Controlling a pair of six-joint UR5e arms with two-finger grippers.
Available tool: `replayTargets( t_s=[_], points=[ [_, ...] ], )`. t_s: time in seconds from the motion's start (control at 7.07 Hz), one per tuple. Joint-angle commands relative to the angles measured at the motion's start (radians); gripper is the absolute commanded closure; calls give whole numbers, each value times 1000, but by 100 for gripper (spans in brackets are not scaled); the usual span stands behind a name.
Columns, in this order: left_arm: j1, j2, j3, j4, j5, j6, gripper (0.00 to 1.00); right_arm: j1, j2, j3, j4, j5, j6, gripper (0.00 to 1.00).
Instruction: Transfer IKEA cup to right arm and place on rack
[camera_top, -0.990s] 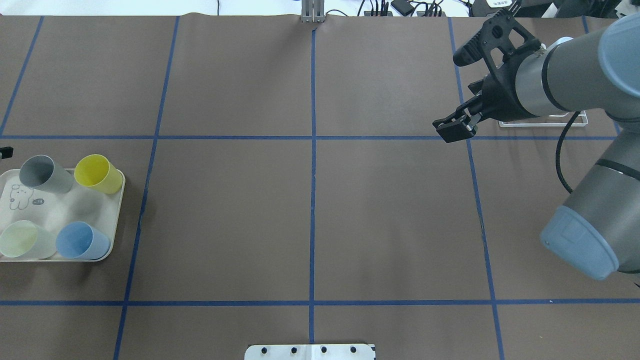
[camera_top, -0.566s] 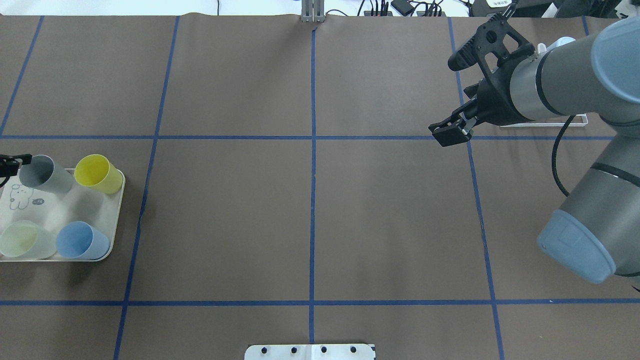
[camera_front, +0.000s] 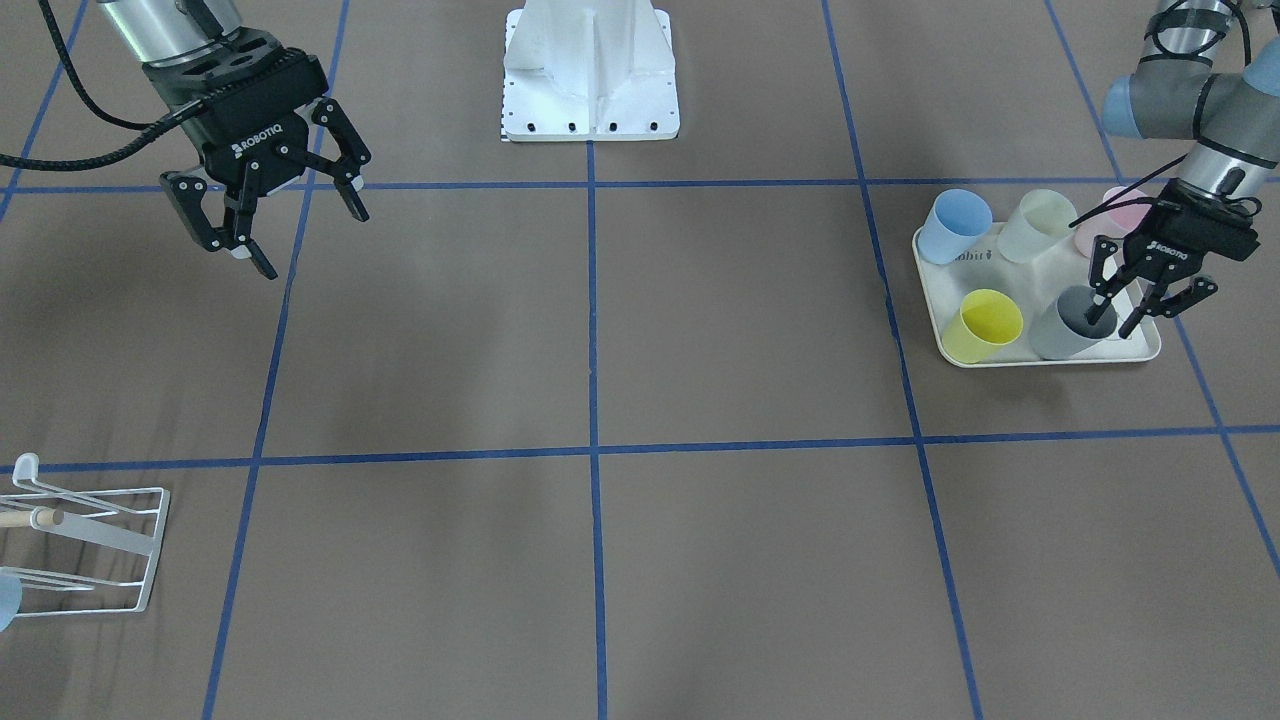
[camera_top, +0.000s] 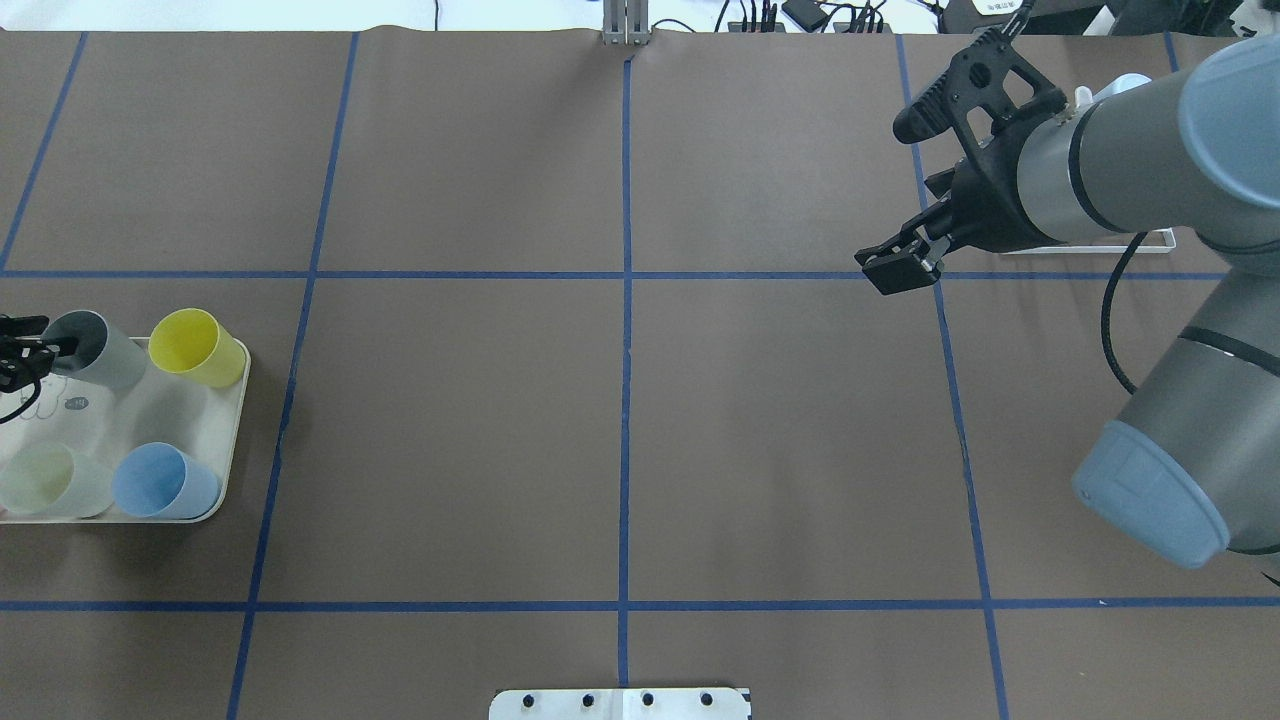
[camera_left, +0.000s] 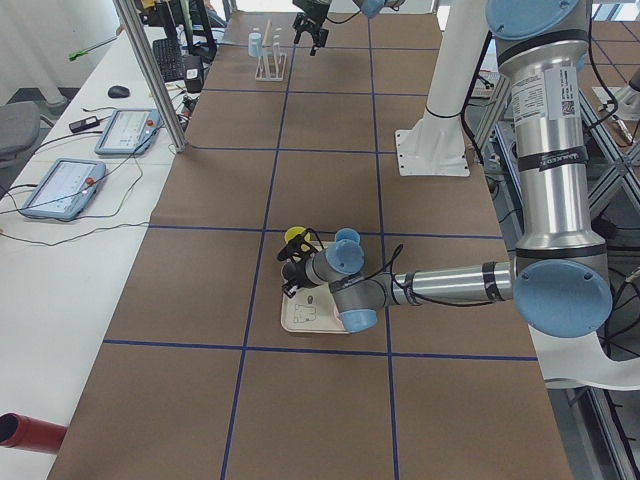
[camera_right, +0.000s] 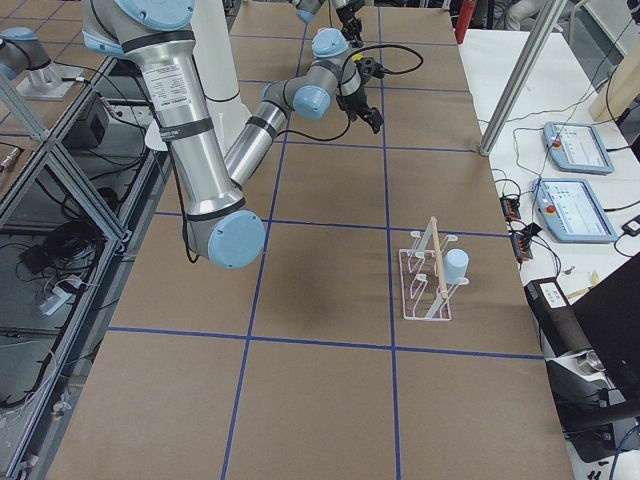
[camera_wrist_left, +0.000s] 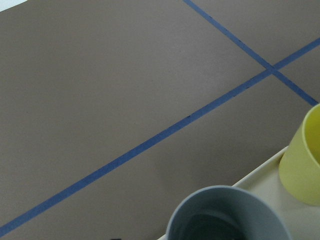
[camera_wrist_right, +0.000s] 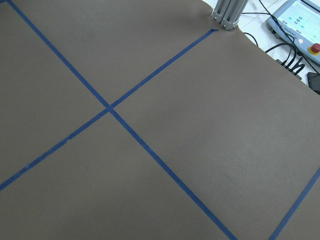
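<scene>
Here, at the far left edge of the overhead view, the left end effector reaches in over the outer side of the tray. Its jaws are apart and straddle the wall of the grey cup, one finger inside the mouth and the other outside the rim. Whether either finger touches the wall cannot be told. The grey cup stands upright midway along the tray's far side. The yellow cup is just beside it toward the table's middle. The pink, pale green and blue cups fill the row nearer the robot.

Right of the tray's rim, a wide stretch of brown table crossed by blue tape lines runs to the other arm.

There the right end effector hangs above the table near a tape crossing, its jaws spread wide, well apart from the tray. The right arm covers most of the rack in the overhead view. The right side view shows the rack upright near the table's far edge, with a light-blue cup on its outer prongs.
</scene>
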Motion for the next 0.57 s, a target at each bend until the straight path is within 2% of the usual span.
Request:
replayTargets(
  t_s=[0.0, 0.28, 0.42],
  points=[
    [0, -2, -2, -9, -27, -1, 100, 0, 2, 0, 0, 0, 0, 0],
    [-15, 0, -4, -7, -144, 8, 100, 0, 3, -1, 0, 0, -2, 0],
    [-97, 0, -24, 6, -168, 9, 100, 0, 3, -1, 0, 0, -2, 0]
  ],
)
